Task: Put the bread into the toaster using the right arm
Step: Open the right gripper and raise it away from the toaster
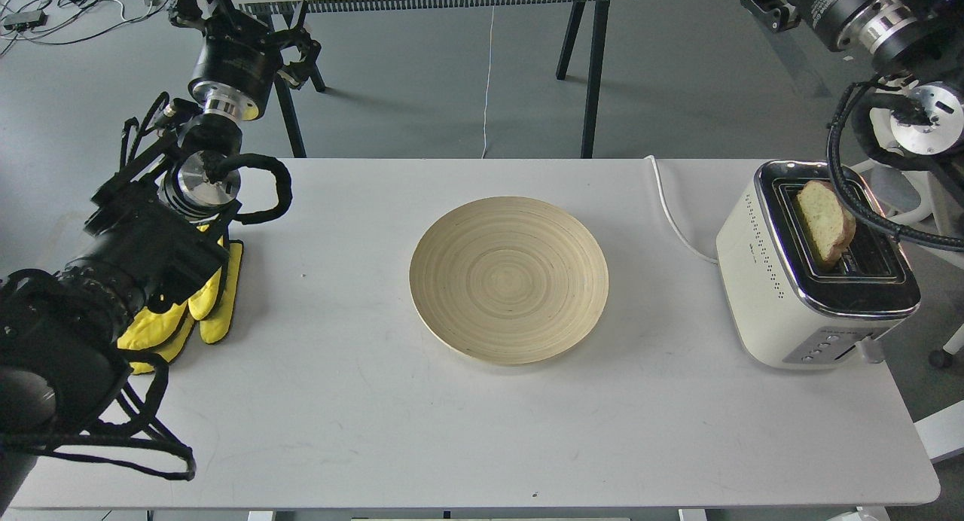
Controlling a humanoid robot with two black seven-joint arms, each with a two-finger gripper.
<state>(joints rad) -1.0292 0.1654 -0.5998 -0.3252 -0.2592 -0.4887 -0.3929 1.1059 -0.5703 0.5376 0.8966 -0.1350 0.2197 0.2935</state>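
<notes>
The bread [825, 221] stands on edge in the left slot of the cream-white toaster [783, 295] at the table's right end, with its rounded top sticking out above the chrome. My right arm [866, 13] is raised high above and behind the toaster, apart from the bread. Its gripper [762, 0] is a dark shape at the top edge and its fingers cannot be told apart. My left arm [203, 175] rests at the table's left end. Its gripper [197, 5] reaches past the far edge, too dark to read.
A round wooden plate [508, 280] lies mid-table. Yellow gloves [203, 303] lie under my left arm. The toaster's white cord [670, 220] runs over the table's far edge. A black cable loop [858, 197] of my right arm hangs over the toaster's top.
</notes>
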